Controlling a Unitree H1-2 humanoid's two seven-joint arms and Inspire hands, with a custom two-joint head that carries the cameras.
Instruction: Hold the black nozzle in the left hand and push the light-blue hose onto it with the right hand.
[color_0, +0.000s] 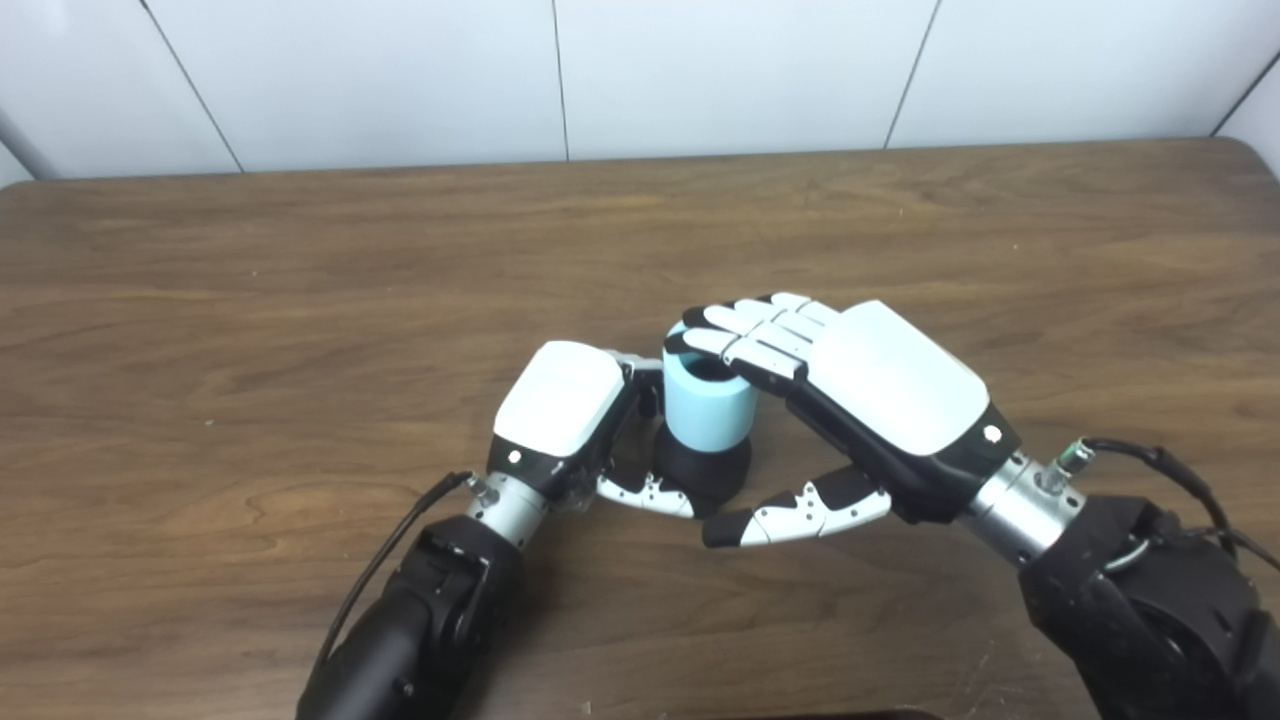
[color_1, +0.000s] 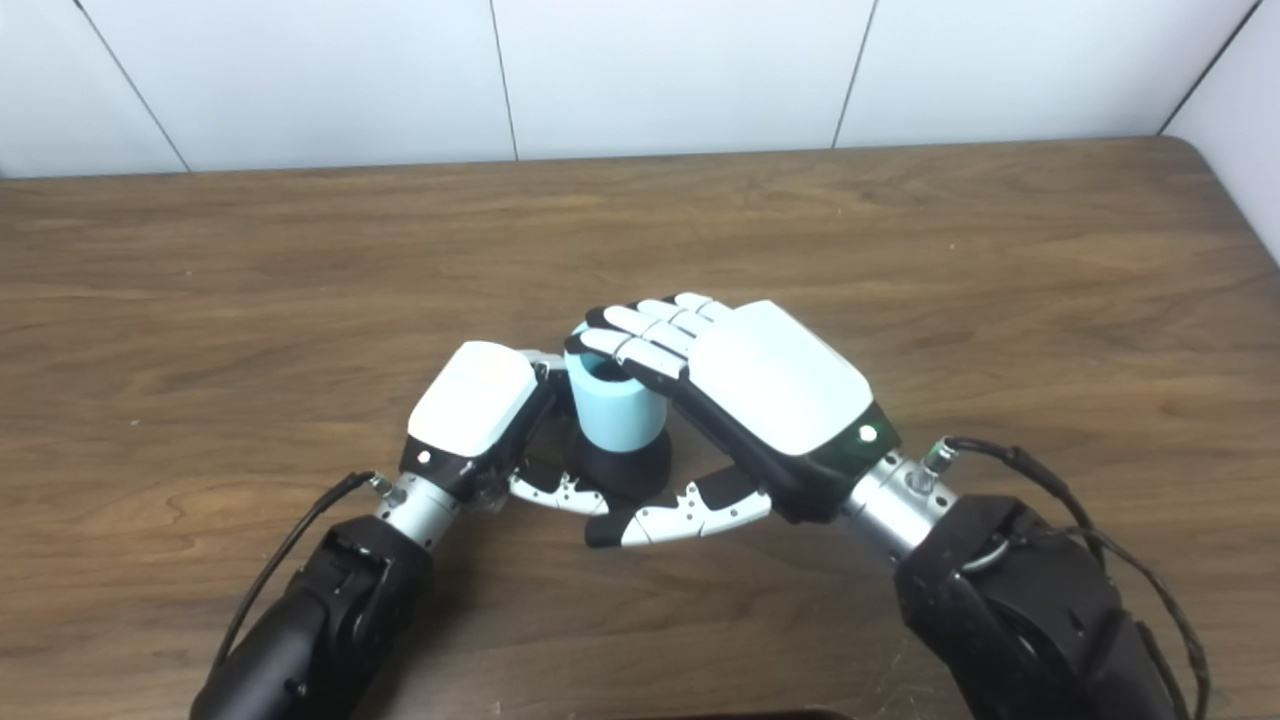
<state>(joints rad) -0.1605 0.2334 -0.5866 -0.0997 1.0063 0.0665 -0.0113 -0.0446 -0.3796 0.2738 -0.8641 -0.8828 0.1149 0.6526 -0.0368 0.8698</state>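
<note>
The light-blue hose (color_0: 708, 405) is a short, fat tube. It stands upright, and its open top shows a dark hole inside. It sits right on top of the black nozzle (color_0: 703, 468). The black nozzle is round and wider than the hose, and it pokes out below it. Both are near the middle of the table.

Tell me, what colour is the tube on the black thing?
Light blue. The tube shows best in the left eye view.
</note>
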